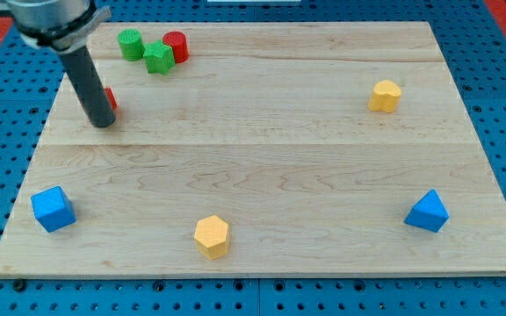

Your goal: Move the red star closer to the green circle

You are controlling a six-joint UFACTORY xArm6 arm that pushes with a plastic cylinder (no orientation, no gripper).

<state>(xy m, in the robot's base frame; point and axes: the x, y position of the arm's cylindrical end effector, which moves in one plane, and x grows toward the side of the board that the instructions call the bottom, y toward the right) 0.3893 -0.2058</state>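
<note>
My tip (102, 123) is sitting upper left, hiding most of a red block (110, 98); green circle (131, 44) is lying above it.

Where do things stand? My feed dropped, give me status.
My tip down on the board, covering most of the red star. Green circle up at the view's top. No block between them.
</note>
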